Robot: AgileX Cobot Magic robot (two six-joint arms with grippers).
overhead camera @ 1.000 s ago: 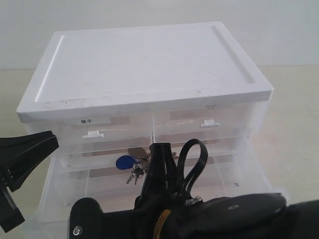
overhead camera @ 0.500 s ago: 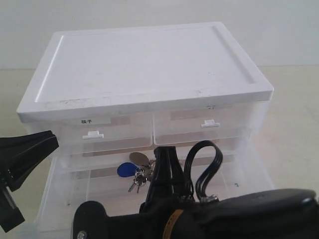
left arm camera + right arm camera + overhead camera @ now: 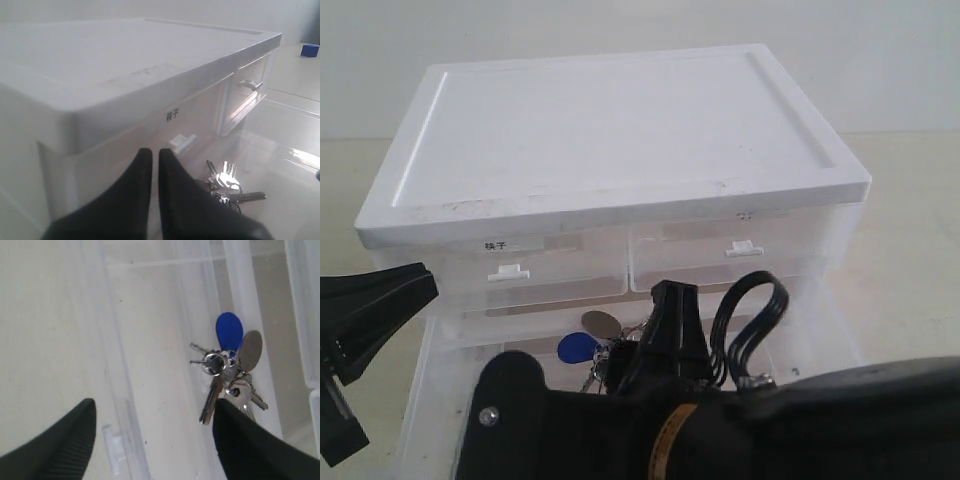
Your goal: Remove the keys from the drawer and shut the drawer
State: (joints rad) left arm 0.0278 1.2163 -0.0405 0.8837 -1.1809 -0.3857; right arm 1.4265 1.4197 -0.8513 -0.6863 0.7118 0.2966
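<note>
Jaws of right arm (image 3: pixel 820 420) (spread wide) hover above keys (image 3: pixel 226 371).

Shiny silver metal keys (image 3: pixel 225 385) with a glossy blue plastic fob (image 3: pixel 229 330) lie in a smooth, clear plastic drawer (image 3: pixel 150 315), near the right gripper (image 3: pixel 155 410) and its matt black fingers (image 3: pixel 240 445).

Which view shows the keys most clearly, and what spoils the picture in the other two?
Right wrist view: the keys are sharp and evenly lit, with the open right gripper dark at the frame edge. Left wrist view: glare whitens the floor of the clear drawer, and the keys glint. Exterior view: the dark right arm fills the foreground and hides part of the keys.
</note>
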